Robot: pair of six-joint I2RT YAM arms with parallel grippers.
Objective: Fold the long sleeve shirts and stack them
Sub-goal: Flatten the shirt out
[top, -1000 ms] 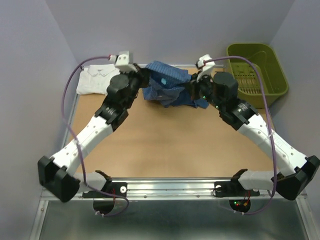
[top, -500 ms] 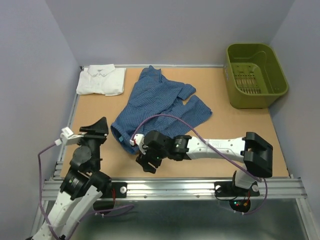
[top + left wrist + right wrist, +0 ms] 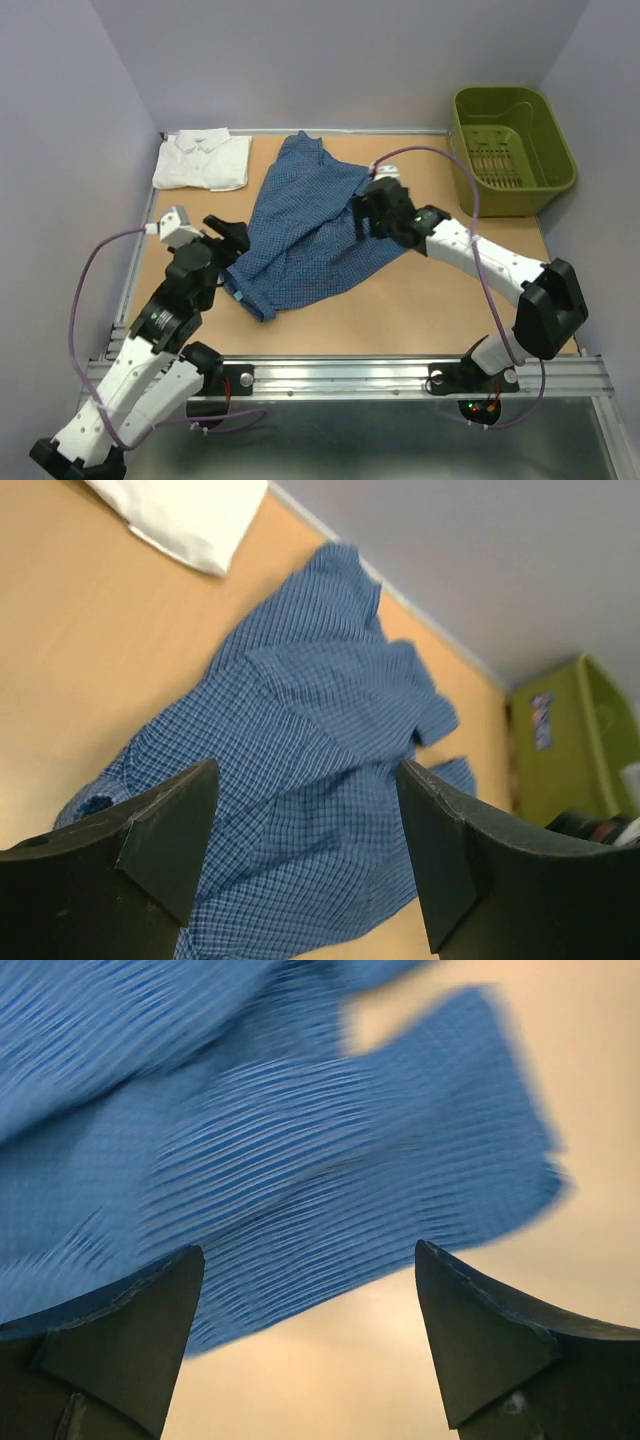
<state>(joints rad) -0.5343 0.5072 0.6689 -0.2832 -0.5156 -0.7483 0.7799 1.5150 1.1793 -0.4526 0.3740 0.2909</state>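
Standing wide and empty, left end effector (image 3: 232, 234) and right end effector (image 3: 362, 215) flank the unfolded dark blue checked cloth shirt (image 3: 300, 240) on the desk (image 3: 430, 300), while the plain white cloth shirt (image 3: 203, 162) beyond the left one appears folded, stacking pending.

Nothing written, no brand, number or sign, can be read anywhere here. The olive-green plastic basket (image 3: 585, 695) has a small bluish sticker (image 3: 541, 720) on its side wall in the left wrist view, but it is too blurred to make out any letters. Neither the dark blue checked cloth shirt (image 3: 310, 235) nor the plain white folded shirt (image 3: 203, 160) shows a legible label.
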